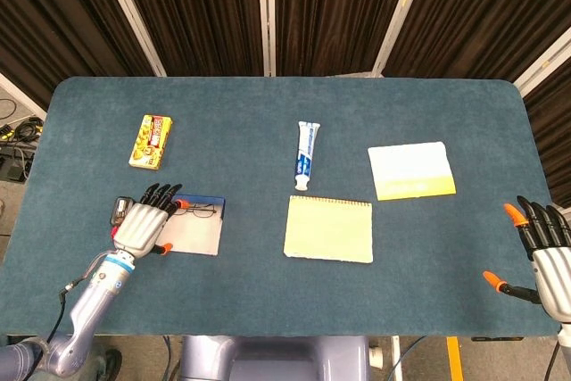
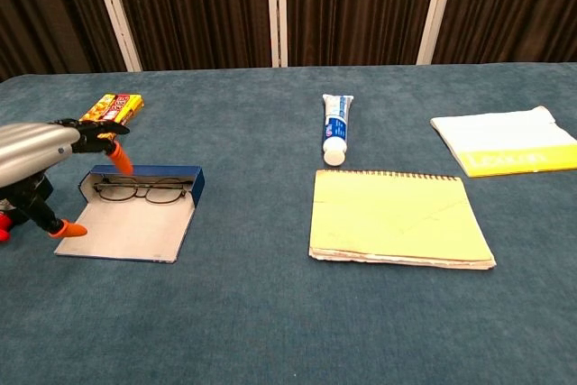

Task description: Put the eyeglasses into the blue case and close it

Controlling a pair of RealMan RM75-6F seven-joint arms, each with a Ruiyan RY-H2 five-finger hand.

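Note:
The blue case (image 1: 198, 227) (image 2: 135, 214) lies open on the table's left side, its grey lid flat toward me. The eyeglasses (image 1: 201, 211) (image 2: 138, 191) rest inside it along the blue back wall. My left hand (image 1: 143, 225) (image 2: 50, 155) hovers at the case's left edge with fingers spread and nothing held; its thumb tip sits by the lid's near-left corner. My right hand (image 1: 542, 252) is far off at the table's right edge, fingers apart and empty, seen only in the head view.
A yellow notepad (image 1: 328, 229) lies mid-table with a toothpaste tube (image 1: 306, 154) behind it. A white-and-yellow booklet (image 1: 411, 170) sits to the right. A yellow snack box (image 1: 151, 140) is behind the case, and a small black-and-red object (image 1: 122, 214) lies left of my left hand.

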